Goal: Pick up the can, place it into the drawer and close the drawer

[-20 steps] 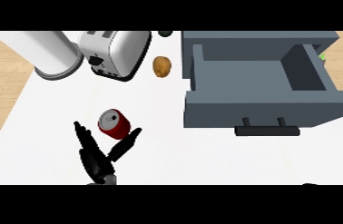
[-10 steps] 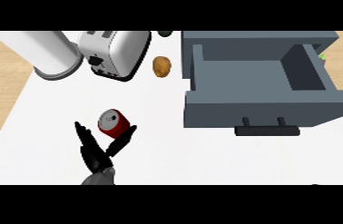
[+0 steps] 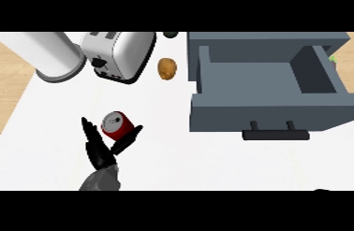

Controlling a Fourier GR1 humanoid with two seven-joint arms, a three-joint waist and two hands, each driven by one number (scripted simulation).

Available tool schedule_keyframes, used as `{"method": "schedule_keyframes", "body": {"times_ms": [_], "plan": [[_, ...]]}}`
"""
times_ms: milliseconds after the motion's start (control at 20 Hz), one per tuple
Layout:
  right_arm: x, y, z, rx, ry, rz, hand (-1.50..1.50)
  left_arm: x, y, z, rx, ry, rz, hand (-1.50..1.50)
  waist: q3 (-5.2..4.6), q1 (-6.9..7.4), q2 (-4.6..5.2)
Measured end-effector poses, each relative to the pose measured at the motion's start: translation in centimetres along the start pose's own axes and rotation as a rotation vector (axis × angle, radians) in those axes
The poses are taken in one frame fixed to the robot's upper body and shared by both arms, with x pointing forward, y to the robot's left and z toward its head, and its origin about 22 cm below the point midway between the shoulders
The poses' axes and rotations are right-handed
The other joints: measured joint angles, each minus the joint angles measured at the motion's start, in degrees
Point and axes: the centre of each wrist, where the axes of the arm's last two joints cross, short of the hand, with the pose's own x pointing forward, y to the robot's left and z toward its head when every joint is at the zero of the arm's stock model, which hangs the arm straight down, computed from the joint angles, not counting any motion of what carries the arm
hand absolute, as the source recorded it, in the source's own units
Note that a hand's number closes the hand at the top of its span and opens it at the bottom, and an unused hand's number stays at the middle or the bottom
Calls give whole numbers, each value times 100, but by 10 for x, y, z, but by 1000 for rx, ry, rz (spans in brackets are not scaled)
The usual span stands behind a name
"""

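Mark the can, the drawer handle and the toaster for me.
can [image 3: 121, 127], head view, its red side.
drawer handle [image 3: 275, 134], head view, middle of the bar.
toaster [image 3: 130, 50], head view, its silver body.

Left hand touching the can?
Cannot tell. Head view: the left hand straddles the can, thumb overlapping its edge, but the steep angle hides any gap.
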Motion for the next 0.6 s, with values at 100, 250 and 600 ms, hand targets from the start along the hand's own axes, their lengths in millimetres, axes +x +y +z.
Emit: {"method": "schedule_keyframes", "body": {"times_ms": [100,250,600], "plan": [[1,0,-6,3,-8,0,-150,-1,-2,-8,-33,4,2,-150,-2,-4,4],[1,-5,-7,-1,-8,-1,-150,1,-4,-19,-74,-2,27,150,1,-12,2],[7,-6,-9,-5,-22,9,-150,5,-21,-26,-150,-37,87,150,3,-19,1]]}}
